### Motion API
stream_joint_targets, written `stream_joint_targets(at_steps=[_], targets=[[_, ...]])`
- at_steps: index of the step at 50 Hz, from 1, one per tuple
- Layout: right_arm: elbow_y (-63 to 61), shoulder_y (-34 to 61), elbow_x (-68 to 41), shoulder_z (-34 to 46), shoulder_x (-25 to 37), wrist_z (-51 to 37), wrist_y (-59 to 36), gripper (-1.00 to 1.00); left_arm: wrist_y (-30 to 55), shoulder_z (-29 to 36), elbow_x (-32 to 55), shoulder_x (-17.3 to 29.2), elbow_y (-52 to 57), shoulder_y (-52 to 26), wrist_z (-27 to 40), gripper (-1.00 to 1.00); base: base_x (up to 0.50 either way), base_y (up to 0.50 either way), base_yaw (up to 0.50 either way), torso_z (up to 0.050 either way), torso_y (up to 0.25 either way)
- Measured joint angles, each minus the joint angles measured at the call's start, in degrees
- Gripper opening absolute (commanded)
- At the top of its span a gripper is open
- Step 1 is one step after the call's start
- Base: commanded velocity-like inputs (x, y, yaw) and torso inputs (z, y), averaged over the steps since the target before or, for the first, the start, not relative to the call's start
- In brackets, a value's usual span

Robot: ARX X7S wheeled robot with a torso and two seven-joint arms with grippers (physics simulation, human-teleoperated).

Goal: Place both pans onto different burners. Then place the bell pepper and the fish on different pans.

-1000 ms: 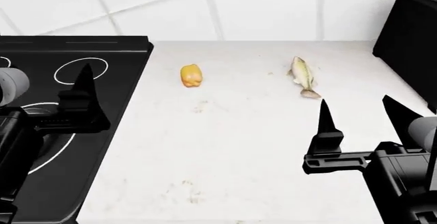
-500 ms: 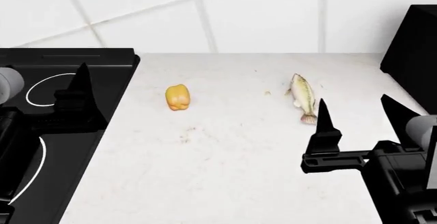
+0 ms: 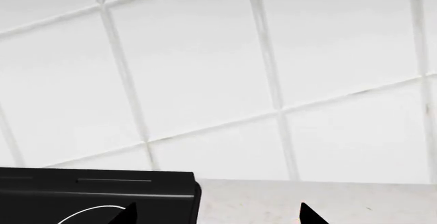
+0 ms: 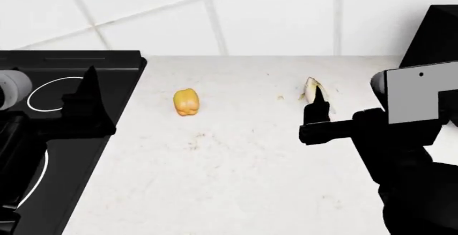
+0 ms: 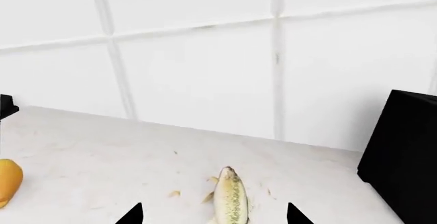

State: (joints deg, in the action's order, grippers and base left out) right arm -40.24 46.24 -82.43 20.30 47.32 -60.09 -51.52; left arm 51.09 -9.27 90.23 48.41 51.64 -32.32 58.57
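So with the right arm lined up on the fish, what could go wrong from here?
1. No pan shows in any view, though the cooktop carries one, so a fish picked up now has no pan in sight to go on.
2. The right gripper straddles the fish along its length, so a grasp may slip.
3. The black block stands close beside the right arm and could be bumped.

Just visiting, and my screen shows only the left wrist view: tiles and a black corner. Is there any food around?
Observer: Yes, the head view shows a yellow-orange bell pepper lying on the white counter.
Visitor: Anything else?
Observer: A fish lies farther right; the right gripper, open, points at it.
Visitor: And right of the fish?
Observer: A black box stands against the tiled wall.
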Motion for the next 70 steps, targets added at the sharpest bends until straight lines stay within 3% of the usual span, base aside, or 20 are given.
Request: stream_joint_targets(at_steps=[17,70], targets=[[16.1,9.9,6.8,7.2,-5.9,8.4,-4.0,1.00,-0.3,0.2,0.1,0.2,-0.1,-0.5,-0.1,1.00,0.00,0.00,0.00,0.000,0.000],[50.1,23.3,19.3,18.7,-17.2,23.4,-5.7,1.00,-1.7,-1.0,-1.4,0.7,0.7,1.1,-1.9,1.00,0.00,0.00,0.00,0.000,0.000]])
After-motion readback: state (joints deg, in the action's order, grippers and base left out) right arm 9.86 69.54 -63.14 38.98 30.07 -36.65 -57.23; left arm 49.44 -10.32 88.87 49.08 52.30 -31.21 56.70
